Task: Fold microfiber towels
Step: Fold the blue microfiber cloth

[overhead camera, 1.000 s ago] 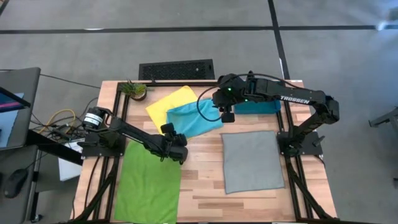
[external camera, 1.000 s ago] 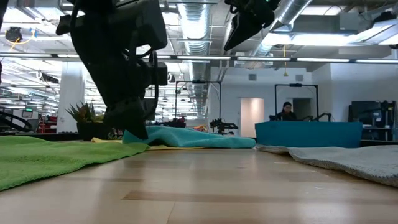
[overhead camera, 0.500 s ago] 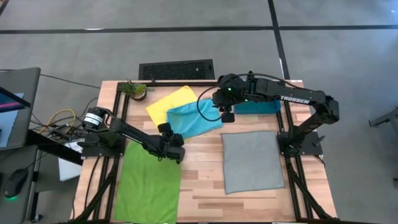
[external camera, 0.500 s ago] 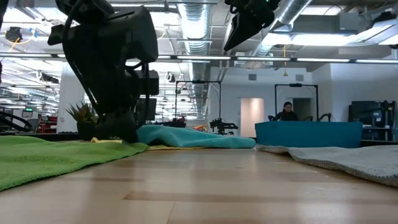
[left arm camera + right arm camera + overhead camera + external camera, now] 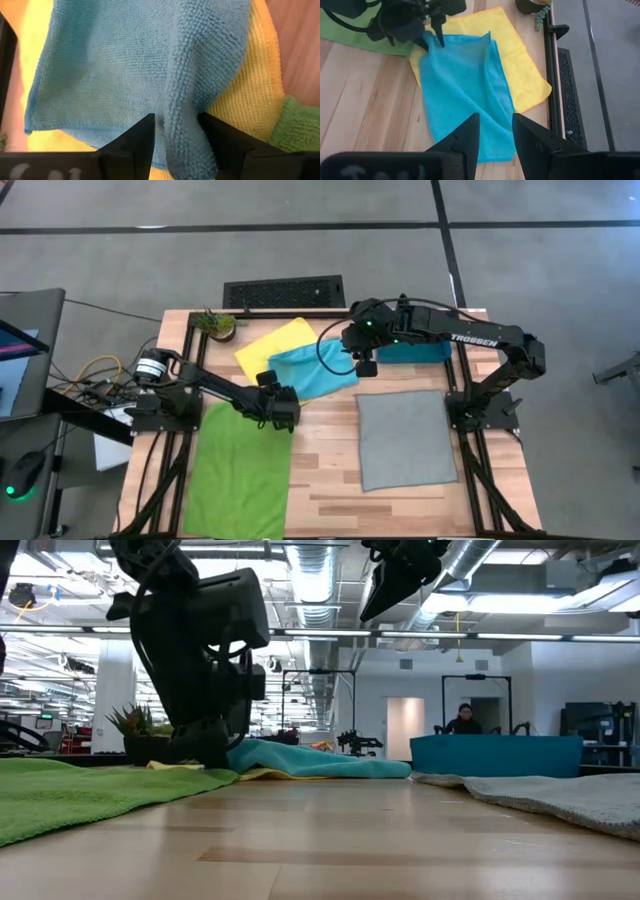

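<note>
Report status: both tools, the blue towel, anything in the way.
Left tool pinching a ridge of blue towel. Right tool open, above it. Blue lies on yellow towel.

We see four towels on the desk [image 5: 330, 465]: two overlapping towels [image 5: 300, 365] at the back, one [image 5: 238, 470] front-left, one [image 5: 405, 438] right; bin [image 5: 415, 351] back-right, plant [image 5: 218, 325] back-left corner.

Potted plant [image 5: 217, 325], teal bin [image 5: 414, 351], floor grate [image 5: 284, 292].

Overhead, table-level, two wrist views — all share the blue towel [image 5: 312, 370].
</note>
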{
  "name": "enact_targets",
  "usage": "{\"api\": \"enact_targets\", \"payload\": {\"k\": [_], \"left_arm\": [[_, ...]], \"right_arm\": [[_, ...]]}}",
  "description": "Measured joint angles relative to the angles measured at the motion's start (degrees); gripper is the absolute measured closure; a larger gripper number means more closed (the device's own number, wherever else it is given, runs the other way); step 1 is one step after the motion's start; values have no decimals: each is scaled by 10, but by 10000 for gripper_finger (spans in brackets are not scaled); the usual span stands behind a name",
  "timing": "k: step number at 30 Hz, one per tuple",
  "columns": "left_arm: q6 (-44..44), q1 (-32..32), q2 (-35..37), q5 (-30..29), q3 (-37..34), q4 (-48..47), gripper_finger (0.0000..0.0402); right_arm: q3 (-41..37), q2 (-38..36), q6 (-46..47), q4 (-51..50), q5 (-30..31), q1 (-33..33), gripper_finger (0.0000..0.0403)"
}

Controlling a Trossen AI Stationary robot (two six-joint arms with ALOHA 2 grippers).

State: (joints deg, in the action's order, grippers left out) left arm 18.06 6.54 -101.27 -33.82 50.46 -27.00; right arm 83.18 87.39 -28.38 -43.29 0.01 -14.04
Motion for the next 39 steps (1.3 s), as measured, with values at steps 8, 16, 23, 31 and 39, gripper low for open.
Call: {"api": "enact_targets", "payload": {"k": [8, 16, 23, 31, 39], "left_arm": [[0, -8, 0, 26, 1, -7, 370], [-3, -7, 3, 66, 70, -138, 391], [-8, -7, 4, 79, 117, -190, 399], [0, -8, 4, 89, 120, -191, 387], [20, -8, 4, 139, 120, -191, 397]], "right_arm": [[0, 0, 0, 0, 0, 0, 266], [0, 0, 0, 0, 0, 0, 267], [0, 0, 0, 0, 0, 0, 268], [0, 0, 5, 0, 0, 0, 270], [0, 0, 19, 0, 0, 0, 270]]}}
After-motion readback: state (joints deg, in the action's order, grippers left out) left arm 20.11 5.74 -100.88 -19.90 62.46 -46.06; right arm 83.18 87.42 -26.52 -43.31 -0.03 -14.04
